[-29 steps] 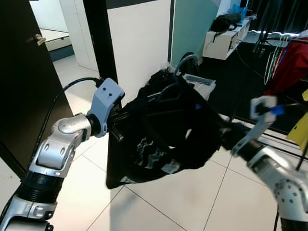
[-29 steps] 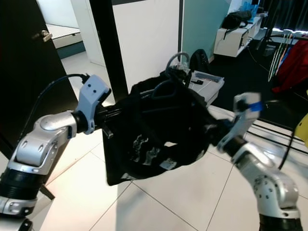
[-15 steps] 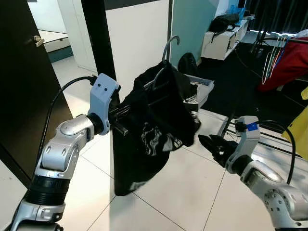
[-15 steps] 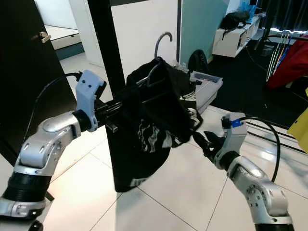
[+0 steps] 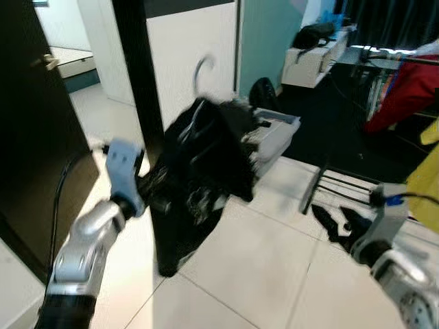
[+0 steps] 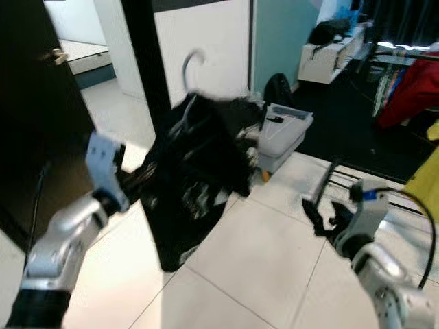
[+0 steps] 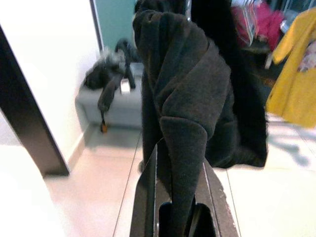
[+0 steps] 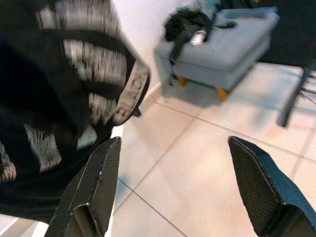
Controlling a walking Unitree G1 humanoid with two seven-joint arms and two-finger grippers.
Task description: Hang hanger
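Observation:
A black garment (image 5: 199, 157) with white print hangs on a hanger whose grey hook (image 5: 199, 68) sticks up above it. My left gripper (image 5: 154, 188) is shut on the garment's side and holds it up at chest height over the floor. In the left wrist view the fingers (image 7: 148, 197) pinch a dark fold of the cloth (image 7: 187, 89). My right gripper (image 5: 336, 221) stands open, low on the right, apart from the garment. The right wrist view shows its fingers (image 8: 98, 182) spread wide, with the printed cloth (image 8: 59, 98) beside them. The picture is blurred.
A grey padded bench (image 5: 274, 130) with dark items stands behind the garment. A clothes rack (image 5: 384, 55) with red (image 5: 405, 89) and yellow clothes is at the right, its base bar (image 5: 312, 192) on the tiles. A black door (image 5: 27, 137) and black pillar (image 5: 137, 75) are at the left.
My right gripper has let go of the garment and drawn back to the right and down. The garment now hangs from the left gripper alone. The camera has shifted.

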